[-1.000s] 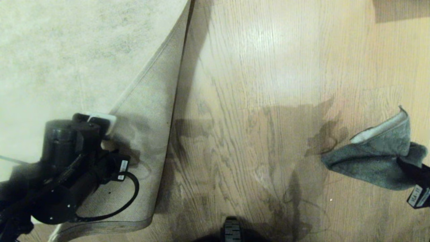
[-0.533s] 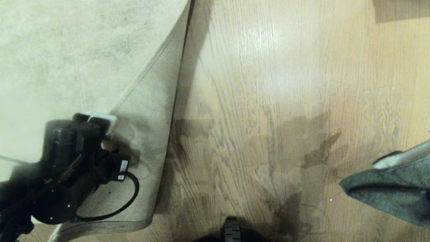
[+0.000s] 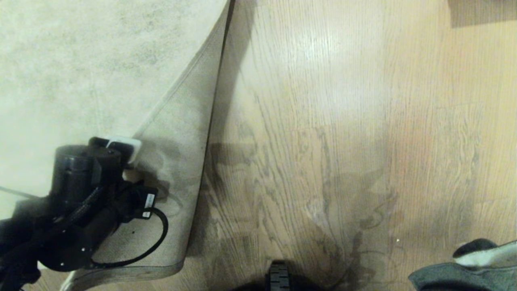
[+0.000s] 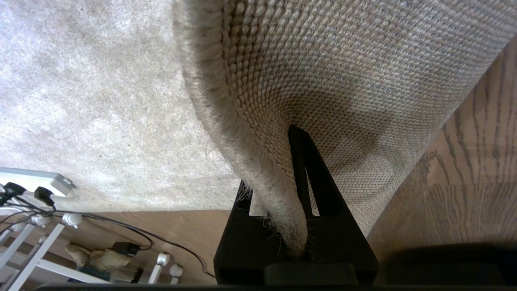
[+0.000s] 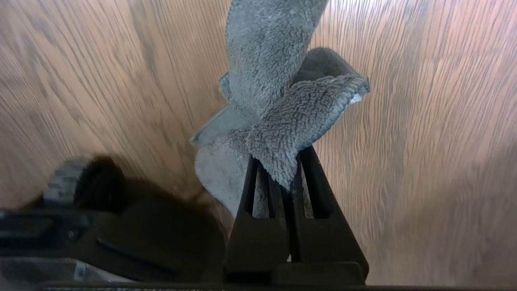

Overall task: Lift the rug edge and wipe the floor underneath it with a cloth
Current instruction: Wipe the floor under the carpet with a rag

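The light brown wood-grain plank floor (image 3: 323, 121) carries everything here — its surface has a slight sheen and soft dark shadows across it. On its left side lies the large beige-grey mottled short-pile rug (image 3: 80, 60), its near corner folded back so the tan woven backing (image 3: 177, 161) faces up, clear of the planks beside it.

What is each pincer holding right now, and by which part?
The left pincer grips the rug edge at its folded-back bound border. The right pincer pinches a bunched fold of the cloth.
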### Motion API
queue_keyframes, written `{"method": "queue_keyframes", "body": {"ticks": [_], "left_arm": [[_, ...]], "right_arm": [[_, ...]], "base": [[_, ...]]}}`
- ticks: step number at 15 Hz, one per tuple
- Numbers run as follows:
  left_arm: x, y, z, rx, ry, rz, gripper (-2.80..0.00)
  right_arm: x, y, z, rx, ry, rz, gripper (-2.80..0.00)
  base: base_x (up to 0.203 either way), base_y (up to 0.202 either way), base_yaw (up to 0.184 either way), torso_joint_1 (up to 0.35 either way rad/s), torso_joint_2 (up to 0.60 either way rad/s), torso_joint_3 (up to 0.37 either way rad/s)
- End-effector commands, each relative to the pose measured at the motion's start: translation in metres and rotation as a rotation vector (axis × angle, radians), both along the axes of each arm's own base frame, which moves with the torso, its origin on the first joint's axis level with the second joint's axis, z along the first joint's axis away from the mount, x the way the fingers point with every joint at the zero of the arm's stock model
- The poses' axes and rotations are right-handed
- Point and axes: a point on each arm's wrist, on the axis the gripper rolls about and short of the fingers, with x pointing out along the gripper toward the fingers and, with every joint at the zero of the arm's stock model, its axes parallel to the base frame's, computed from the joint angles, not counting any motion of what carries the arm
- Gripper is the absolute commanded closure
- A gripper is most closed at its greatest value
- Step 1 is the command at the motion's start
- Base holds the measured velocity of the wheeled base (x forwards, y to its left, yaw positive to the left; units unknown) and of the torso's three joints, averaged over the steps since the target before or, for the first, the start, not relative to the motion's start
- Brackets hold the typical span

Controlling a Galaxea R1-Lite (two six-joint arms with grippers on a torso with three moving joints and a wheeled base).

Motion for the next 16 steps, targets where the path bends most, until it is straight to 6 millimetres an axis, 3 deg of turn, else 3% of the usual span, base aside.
{"method": "queue_keyframes", "body": {"ticks": [1, 16], "left_arm": [[-0.0008, -0.0013, 0.0008, -0.002, -0.006, -0.004, 0.0], [-0.0063, -0.01, 0.001, -0.013, -0.008, -0.052, 0.0]], "right_arm": [[-0.004, 0.0, -0.0015, 0.0, -0.05, 0.004, 0.0], [-0.004, 0.0, -0.0015, 0.004, -0.05, 0.006, 0.0]], "base": [[0.0, 0.0, 0.0, 0.0, 0.0, 0.0], [0.0, 0.0, 0.0, 0.0, 0.0, 0.0]]}}
